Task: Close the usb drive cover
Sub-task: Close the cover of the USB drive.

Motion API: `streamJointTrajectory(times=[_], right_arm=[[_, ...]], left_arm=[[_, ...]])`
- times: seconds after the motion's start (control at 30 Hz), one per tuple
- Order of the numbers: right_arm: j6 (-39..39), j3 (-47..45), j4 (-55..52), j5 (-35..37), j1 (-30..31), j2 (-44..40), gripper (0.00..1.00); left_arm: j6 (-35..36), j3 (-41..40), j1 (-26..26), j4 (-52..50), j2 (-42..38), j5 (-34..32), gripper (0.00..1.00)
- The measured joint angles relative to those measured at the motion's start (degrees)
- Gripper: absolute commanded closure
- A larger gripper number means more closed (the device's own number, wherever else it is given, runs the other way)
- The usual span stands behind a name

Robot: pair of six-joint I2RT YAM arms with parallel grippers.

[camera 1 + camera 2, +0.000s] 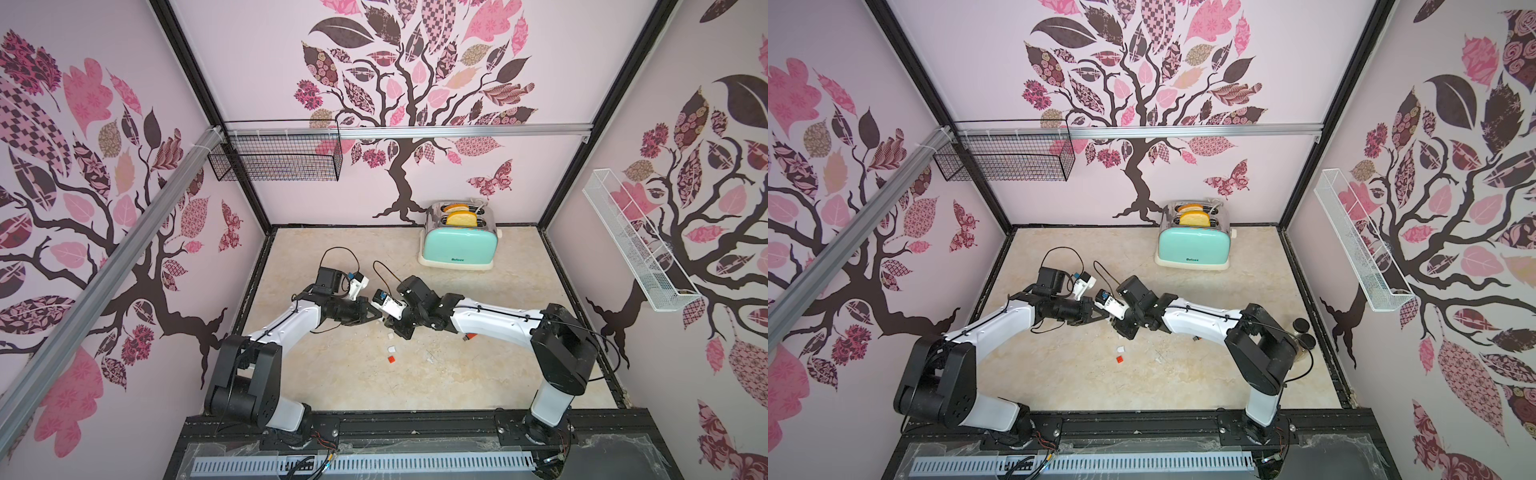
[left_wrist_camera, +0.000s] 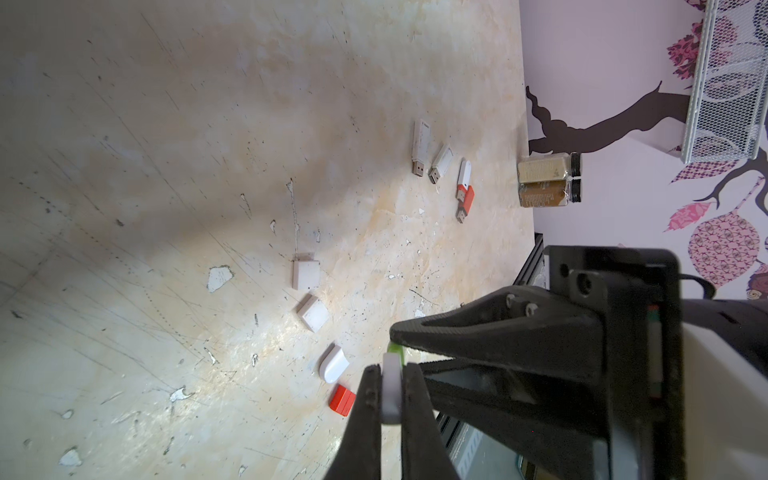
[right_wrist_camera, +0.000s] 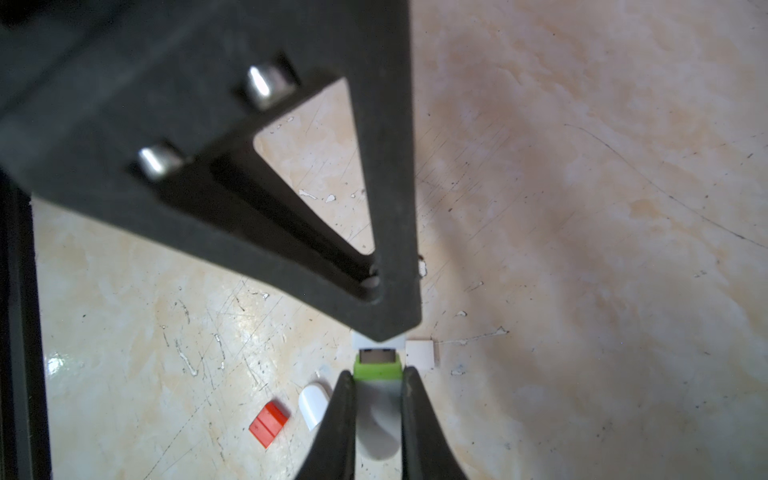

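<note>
- The left gripper (image 2: 390,372) and the right gripper (image 3: 377,374) meet tip to tip; the cover (image 2: 391,395) and the usb drive (image 3: 378,428) in their jaws fill the gap.
- Loose caps (image 2: 333,364) lie below them.
- The toaster (image 1: 459,245) blocks the back right.
- Spare drives (image 2: 420,145) and jars (image 2: 546,178) crowd the right side.
- The surface (image 1: 299,249) is bare at the back left.

Mint toaster (image 1: 457,245) at back wall, bread (image 1: 461,217) inside; spice jars (image 2: 542,180) by wall.

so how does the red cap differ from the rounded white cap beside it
Colour: the red cap is bright red, the rounded white cap plain white. Shape: the red cap is a squared block with a line across it; the rounded white cap has one domed end. Both lie loose on the table, side by side.
</note>
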Motion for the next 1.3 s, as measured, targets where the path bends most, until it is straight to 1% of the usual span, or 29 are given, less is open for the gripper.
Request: streamJointTrajectory(times=[0.5, 0.73, 1.0, 1.3], right_arm=[[2.36, -0.50, 2.38, 0.11, 0.02, -0.02, 0.88], [1.90, -1.31, 3.58, 0.39, -0.07, -0.02, 0.89], [-0.39, -1.97, 4.22, 0.90, -0.28, -0.02, 0.89], [1.11, -2.69, 5.33, -0.42, -1.99, -0.02, 0.90]], left_arm=[[-1.11, 0.02, -0.04, 1.01, 0.00, -0.07, 1.00], [-1.55, 0.02, -0.70, 1.62, 0.90, -0.13, 1.00], [-1.36, 0.26, -1.49, 2.16, 1.90, -0.50, 1.00], [-3.34, 1.60, -2.69, 4.59, 4.52, -0.85, 1.00]])
